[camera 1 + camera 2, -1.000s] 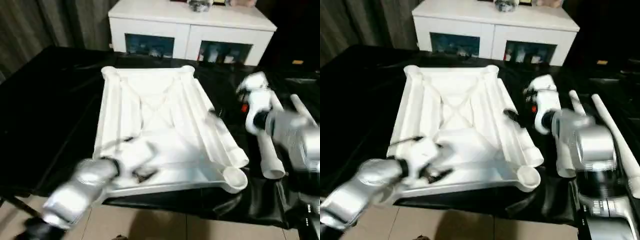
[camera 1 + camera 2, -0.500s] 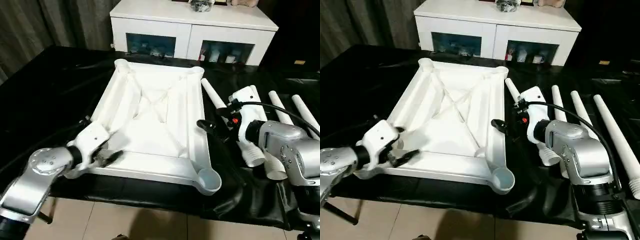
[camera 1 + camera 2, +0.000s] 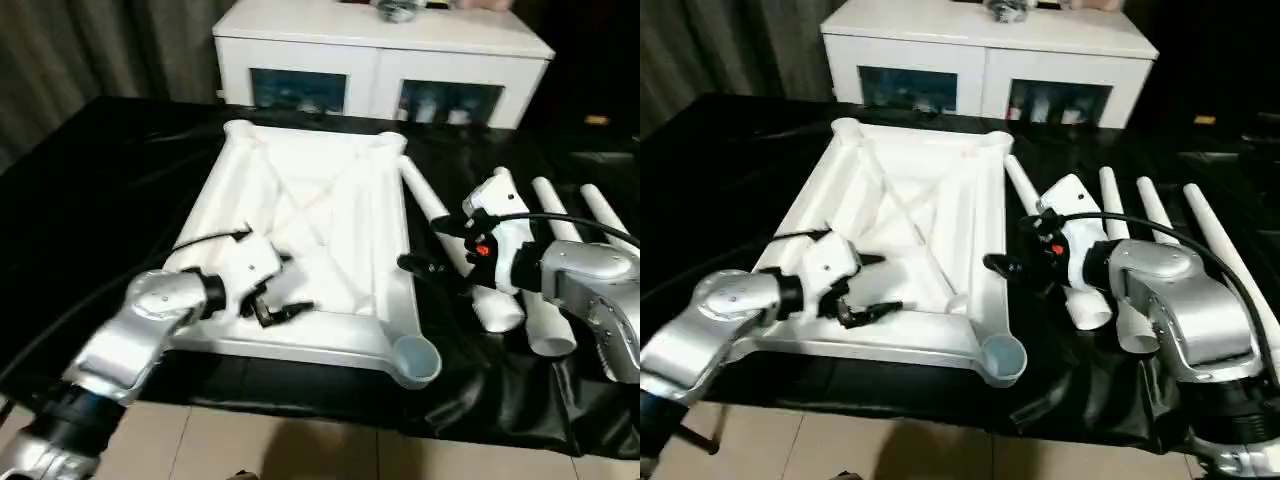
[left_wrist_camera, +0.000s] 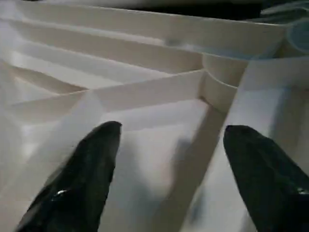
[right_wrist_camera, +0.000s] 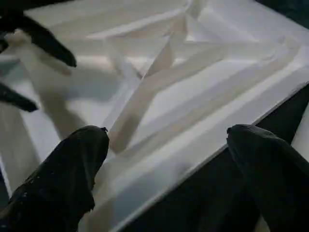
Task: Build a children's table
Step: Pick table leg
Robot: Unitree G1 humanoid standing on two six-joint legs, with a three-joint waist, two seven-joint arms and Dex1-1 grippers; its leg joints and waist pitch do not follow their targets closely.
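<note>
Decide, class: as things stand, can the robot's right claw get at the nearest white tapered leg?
Probably yes. The right claw hangs open right beside the nearest white tapered plastic leg on the black-covered table, with nothing between them.

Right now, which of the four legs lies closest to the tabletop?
The leftmost leg, lying right beside the top's right edge, on the black cover. The right gripper hangs just beside its middle. The other three lie farther right.

White plastic table top (image 3: 320, 215) with a crossed rib pattern on its underside; four plain white legs (image 3: 1160, 215); black-covered table (image 3: 110, 170); white cabinet (image 3: 380, 45) with dark glass doors; silver forearms with white wrists, black fingers (image 4: 82, 174); grey curtain (image 3: 90, 50).
</note>
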